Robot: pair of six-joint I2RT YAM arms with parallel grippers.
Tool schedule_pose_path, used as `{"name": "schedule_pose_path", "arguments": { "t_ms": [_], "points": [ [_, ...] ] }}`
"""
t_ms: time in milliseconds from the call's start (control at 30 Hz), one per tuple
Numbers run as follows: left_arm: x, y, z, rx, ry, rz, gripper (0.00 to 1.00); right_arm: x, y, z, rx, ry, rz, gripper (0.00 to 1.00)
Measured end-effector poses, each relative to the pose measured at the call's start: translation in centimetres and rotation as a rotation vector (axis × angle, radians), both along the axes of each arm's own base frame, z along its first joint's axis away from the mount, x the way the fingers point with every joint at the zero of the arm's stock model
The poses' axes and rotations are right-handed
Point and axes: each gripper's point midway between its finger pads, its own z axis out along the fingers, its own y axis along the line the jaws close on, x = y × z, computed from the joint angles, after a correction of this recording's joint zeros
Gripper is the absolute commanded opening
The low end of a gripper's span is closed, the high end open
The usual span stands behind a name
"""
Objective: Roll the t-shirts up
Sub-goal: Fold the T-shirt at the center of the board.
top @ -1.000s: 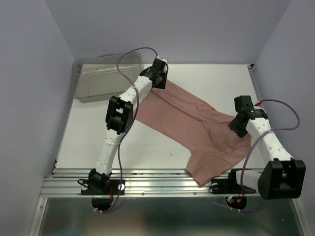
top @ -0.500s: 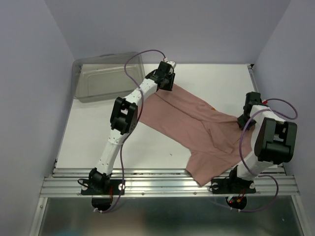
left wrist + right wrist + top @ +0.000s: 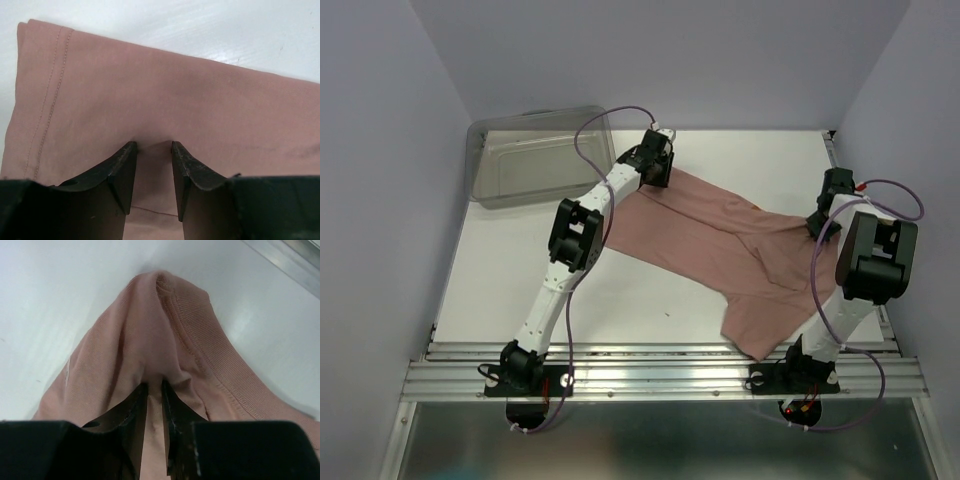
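One t-shirt (image 3: 710, 240), left end effector (image 3: 154, 145) near hem (image 3: 50, 85), right end effector (image 3: 155, 385) pinching collar (image 3: 210, 355)

We log this as a robot lab test cell. Plain lavender walls (image 3: 380, 150) box in a white table (image 3: 500, 290). Two cabled arms (image 3: 546, 290) are bolted to an aluminium rail (image 3: 650, 375) at 6 o'clock, with a bin (image 3: 520, 165) at 10 o'clock.

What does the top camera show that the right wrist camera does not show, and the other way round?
Only the top view: the grey bin, the left gripper on the far end of the t-shirt, and its whole diagonal spread. Only the right wrist view: the ribbed collar, with cloth pinched in the right gripper. Both: the pink t-shirt and the white table.
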Motion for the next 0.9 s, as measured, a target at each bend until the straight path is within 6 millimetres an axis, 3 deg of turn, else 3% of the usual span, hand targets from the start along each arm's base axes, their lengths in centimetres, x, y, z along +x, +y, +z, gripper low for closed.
{"name": "schedule_pose_path", "arguments": {
  "t_ms": [67, 200, 300, 433, 533, 600, 800, 900],
  "points": [
    [0.7, -0.2, 0.1, -0.005, -0.016, 0.004, 0.45, 1.3, -0.1, 0.2, 0.005, -0.018, 0.01, 0.25],
    [1.0, -0.3, 0.2, -0.008, -0.025, 0.008, 0.45, 2.3, 0.5, 1.0, 0.043, -0.053, 0.045, 0.38],
    [1.1, -0.3, 0.2, -0.009, -0.025, 0.009, 0.45, 2.3, 1.5, 3.1, 0.074, -0.107, 0.082, 0.45],
    [0.9, -0.2, 1.0, -0.013, -0.03, 0.01, 0.45, 0.5, 3.2, 7.9, 0.085, -0.228, 0.125, 0.47],
    [0.6, -0.1, 2.8, -0.023, -0.043, 0.011, 0.45, -2.1, 5.0, 9.7, 0.089, -0.274, 0.157, 0.47],
    [0.4, -0.1, 4.9, -0.037, -0.063, 0.013, 0.45, -3.8, 6.7, 9.6, 0.105, -0.268, 0.192, 0.47],
    [-0.7, 0.8, 12.6, -0.094, -0.149, 0.038, 0.44, -8.8, 15.8, 5.8, 0.212, -0.107, 0.384, 0.47],
    [-1.1, 1.0, 14.7, -0.114, -0.172, 0.05, 0.43, -10.5, 17.0, 4.6, 0.213, -0.038, 0.408, 0.46]
  ]
}}
